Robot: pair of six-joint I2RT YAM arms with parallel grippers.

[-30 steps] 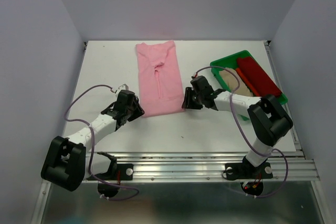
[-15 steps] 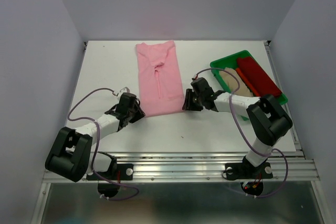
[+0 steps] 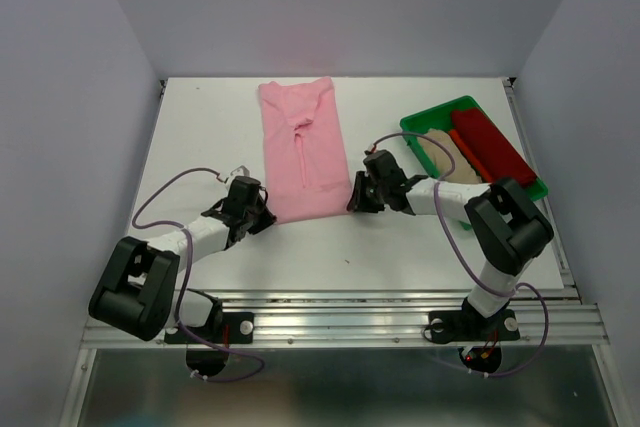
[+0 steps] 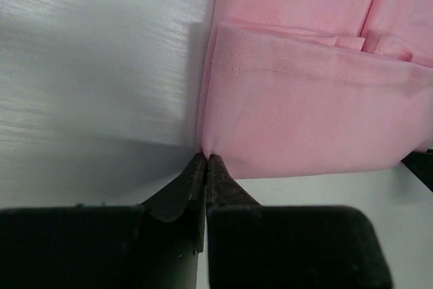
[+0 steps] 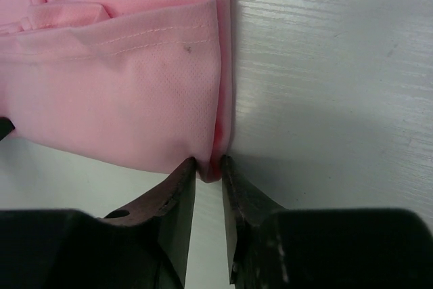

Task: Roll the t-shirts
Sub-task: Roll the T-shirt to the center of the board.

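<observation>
Left end effector (image 4: 206,160) pressed together on near-left corner of pink t-shirt (image 3: 300,147); right end effector (image 5: 208,167) pinching near-right corner. Shirt flat on tabletop (image 3: 400,247), long axis running away from my 2 arms. I'd roll away.

White table (image 3: 200,137): pink t-shirt (image 3: 303,152) folded into a long narrow strip, lying flat from the far edge toward the near edge, roughly mid-width. Green tray (image 3: 432,114) sits by the right edge, skewed to it, apart from the shirt.
</observation>
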